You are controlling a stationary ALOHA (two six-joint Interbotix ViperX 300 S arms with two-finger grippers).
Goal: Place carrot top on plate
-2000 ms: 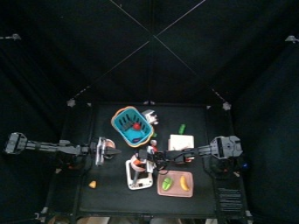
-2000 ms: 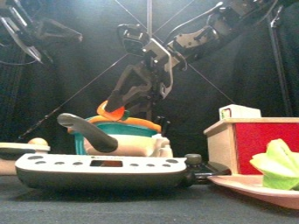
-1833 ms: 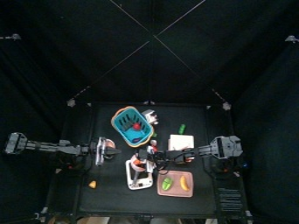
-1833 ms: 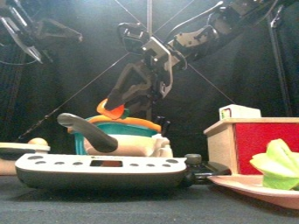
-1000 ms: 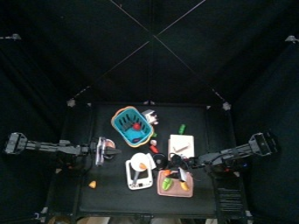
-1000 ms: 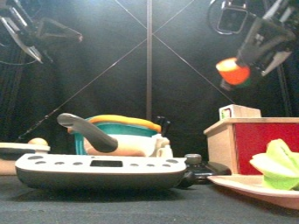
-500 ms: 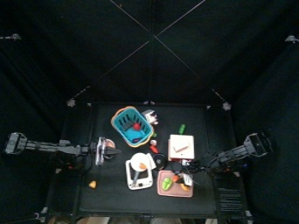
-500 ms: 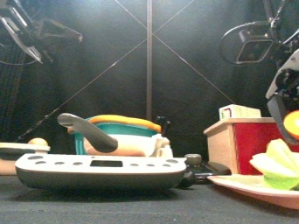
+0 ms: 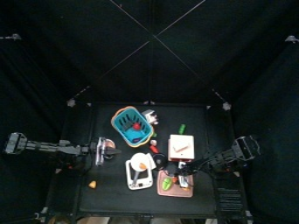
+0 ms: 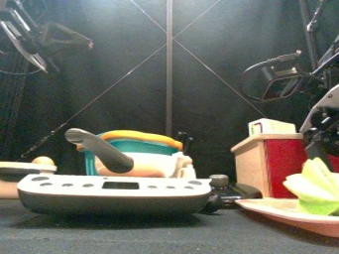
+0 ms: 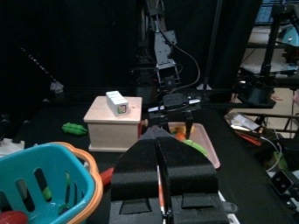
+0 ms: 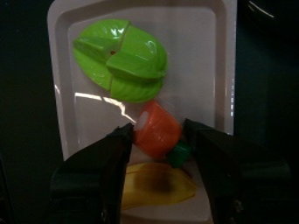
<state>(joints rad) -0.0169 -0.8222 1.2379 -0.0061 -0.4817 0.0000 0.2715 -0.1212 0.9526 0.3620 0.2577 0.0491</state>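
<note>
The left gripper [image 11: 163,144] rests near the table's left edge, jaws pressed together on nothing. Just right of it, by the middle of the front edge, sits a small round white pan with a grey handle. Two seconds ago the right gripper [image 12: 160,140] worked above that spot; it has since lifted away, swung right and come down low over the pink tray [image 12: 70,131] at the front right corner. Its jaws stand partly open and hug the carrot top [image 12: 158,129], which I judge is still held. The carrot top lies on or just above the tray, between a green leaf piece [image 12: 122,59] and a yellow piece [image 12: 158,182], well apart from the white pan. So it looks bound for the tray, not the pan
</note>
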